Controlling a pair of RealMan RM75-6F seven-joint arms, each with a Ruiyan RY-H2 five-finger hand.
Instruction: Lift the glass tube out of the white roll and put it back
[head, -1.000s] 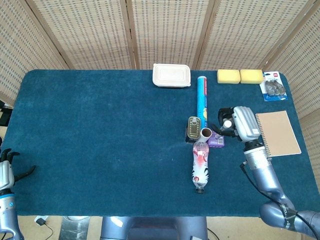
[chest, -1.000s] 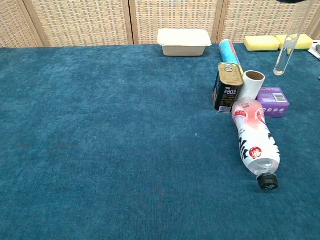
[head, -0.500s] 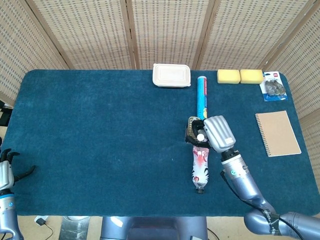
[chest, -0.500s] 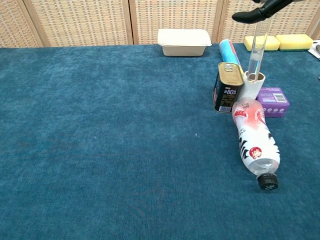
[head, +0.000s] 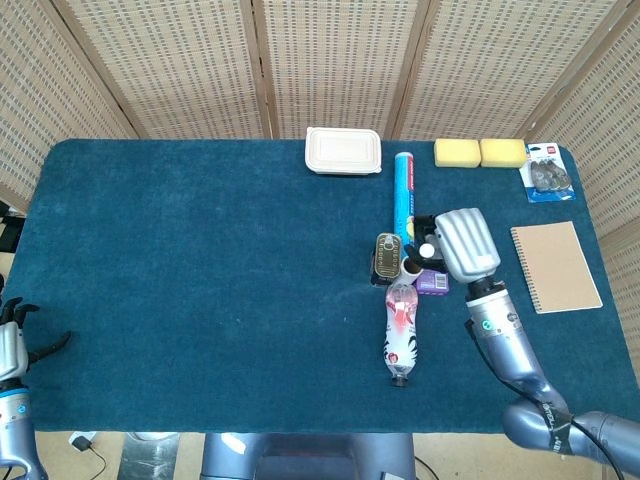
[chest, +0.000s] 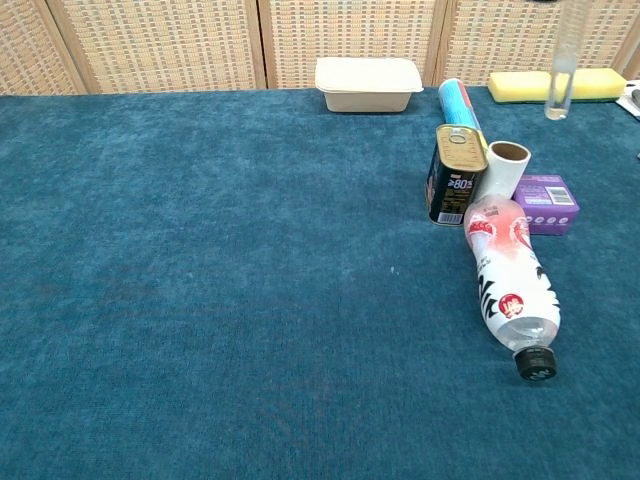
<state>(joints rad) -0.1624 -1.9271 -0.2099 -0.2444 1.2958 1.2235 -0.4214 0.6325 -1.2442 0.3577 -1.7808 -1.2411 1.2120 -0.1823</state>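
Half a second back, hung directly above the upright white cardboard roll (chest: 507, 172) with the tube's lower end at the roll's mouth; now lifted clear and shifted toward the robot's right. Right hand (head: 452, 246) clamped on the clear glass tube (chest: 556, 80), holding it upright in the air, well above and right of the roll, its rounded bottom free of everything. Reads as the lift-out done, or an insertion attempt pulled back; either way the return into the roll not yet made, and needing the tube's tip lined up over a narrow opening. Left hand (head: 12, 340) idle at the desk's near-left corner, fingers spread, gripping nothing.

Underneath, a desk covered in deep blue carpet-like cloth (head: 200, 260). Behind, woven wicker screen panels in wooden frames (head: 330, 60).
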